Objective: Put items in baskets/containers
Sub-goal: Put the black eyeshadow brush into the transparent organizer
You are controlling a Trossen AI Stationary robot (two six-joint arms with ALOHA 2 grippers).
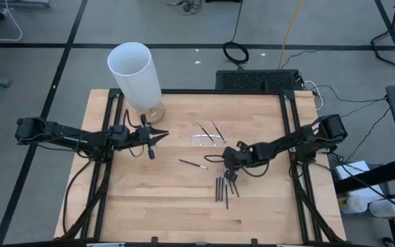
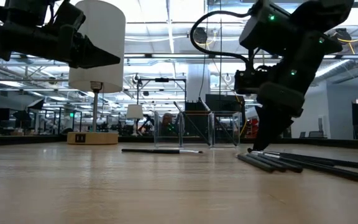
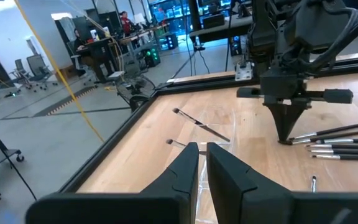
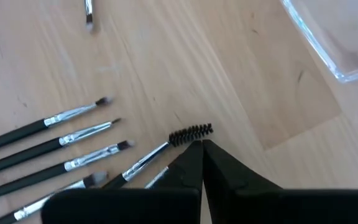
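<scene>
Brushes [image 1: 223,190] lie in a small group on the wooden table [image 1: 149,206], near its front middle, and we see one more single brush [image 1: 193,163] lying alone a little to the left of them. Two brushes [image 1: 211,130] rest across the clear tray [image 1: 206,140], which stands near the middle of the table. Our right gripper [image 1: 229,173] points down at the far end of the group, its jaws pressed together and holding nothing; in its wrist view the tips are just beside a spiral-headed brush [image 4: 166,145]. Our left gripper [image 1: 162,137] hovers above the table beside the white cylinder [image 1: 137,74], jaws slightly apart, with nothing between them.
</scene>
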